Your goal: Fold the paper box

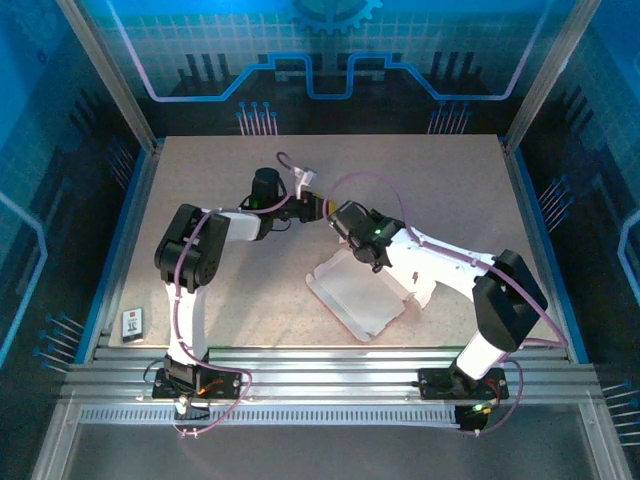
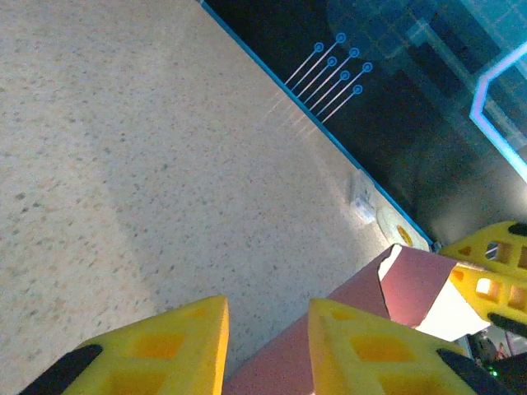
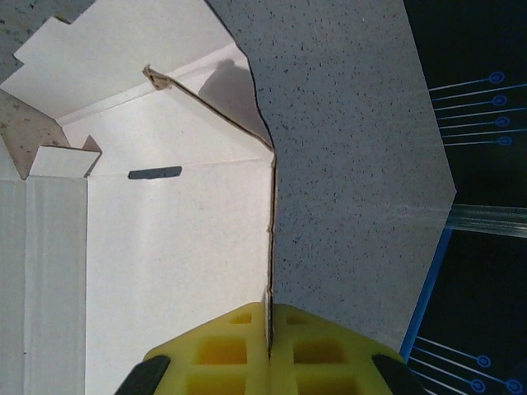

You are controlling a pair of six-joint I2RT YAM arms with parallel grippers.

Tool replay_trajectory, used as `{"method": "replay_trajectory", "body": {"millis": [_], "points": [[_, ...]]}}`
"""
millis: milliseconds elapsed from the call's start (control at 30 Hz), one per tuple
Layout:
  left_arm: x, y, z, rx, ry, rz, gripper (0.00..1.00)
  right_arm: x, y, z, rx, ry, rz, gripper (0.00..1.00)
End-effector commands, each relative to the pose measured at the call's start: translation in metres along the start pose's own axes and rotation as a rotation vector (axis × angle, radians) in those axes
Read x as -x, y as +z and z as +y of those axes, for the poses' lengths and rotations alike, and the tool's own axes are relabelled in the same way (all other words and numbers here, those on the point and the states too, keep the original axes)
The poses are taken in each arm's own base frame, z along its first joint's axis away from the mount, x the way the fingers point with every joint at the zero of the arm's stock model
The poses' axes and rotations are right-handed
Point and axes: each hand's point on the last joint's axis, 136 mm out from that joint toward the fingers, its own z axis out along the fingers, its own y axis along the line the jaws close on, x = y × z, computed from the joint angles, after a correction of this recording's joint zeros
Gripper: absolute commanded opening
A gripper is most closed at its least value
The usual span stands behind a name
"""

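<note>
The paper box (image 1: 360,300) lies opened out in the middle of the table, pale inner side up, with one wall raised at its far end. In the right wrist view the paper box (image 3: 165,247) shows its whitish panels, creases and flaps. My right gripper (image 3: 270,317) is shut on the thin upright edge of that wall; from above my right gripper (image 1: 333,214) sits over the box's far corner. My left gripper (image 1: 308,205) faces it closely. In the left wrist view my left gripper (image 2: 268,309) is open, and the wall's pink outer side (image 2: 362,292) runs past the right finger into the gap.
A small whitish card (image 1: 134,322) lies near the table's front left corner. Blue rails (image 1: 120,240) and aluminium posts fence the table on the sides. A metal rail strip (image 1: 330,365) runs along the near edge by the arm bases.
</note>
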Motion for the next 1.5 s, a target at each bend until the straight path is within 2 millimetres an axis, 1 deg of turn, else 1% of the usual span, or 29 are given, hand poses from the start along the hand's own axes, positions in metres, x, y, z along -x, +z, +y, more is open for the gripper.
{"method": "replay_trajectory", "body": {"millis": [0,100,133,233,433,533,633,733,933,1033,1200,1467], "points": [[-0.006,0.016,-0.012,-0.055,0.043,0.056,0.33,-0.003,-0.002,0.009,0.025,-0.03,-0.006,0.04],[-0.009,0.023,-0.014,-0.061,0.032,0.089,0.33,-0.003,-0.001,0.01,0.027,-0.029,-0.005,0.04],[-0.011,0.024,-0.017,-0.069,0.033,0.096,0.33,-0.003,-0.001,0.01,0.027,-0.027,-0.004,0.04],[-0.01,0.018,-0.022,-0.058,0.037,0.081,0.33,-0.003,-0.001,0.011,0.03,-0.029,-0.001,0.04],[0.008,0.003,-0.037,-0.03,0.038,0.064,0.36,-0.001,-0.001,0.012,0.04,-0.025,-0.009,0.04],[0.02,-0.004,-0.05,-0.024,0.075,0.048,0.38,-0.002,-0.001,0.013,0.043,-0.026,-0.009,0.04],[0.026,-0.007,-0.058,-0.025,0.092,0.055,0.4,-0.001,-0.001,0.013,0.045,-0.023,-0.013,0.04],[0.024,-0.006,-0.06,-0.026,0.096,0.08,0.39,-0.001,-0.001,0.013,0.044,-0.023,-0.012,0.04],[0.008,0.0,-0.063,-0.043,0.123,0.148,0.38,0.0,0.0,0.014,0.049,-0.022,-0.017,0.04],[0.004,0.004,-0.058,-0.025,0.136,0.18,0.37,0.0,-0.001,0.014,0.05,-0.02,-0.018,0.04],[0.0,0.009,-0.057,-0.016,0.147,0.214,0.37,-0.001,-0.001,0.014,0.05,-0.017,-0.019,0.04],[-0.01,0.016,-0.047,0.061,0.185,0.291,0.36,-0.002,0.0,0.013,0.054,-0.014,-0.02,0.04]]}}
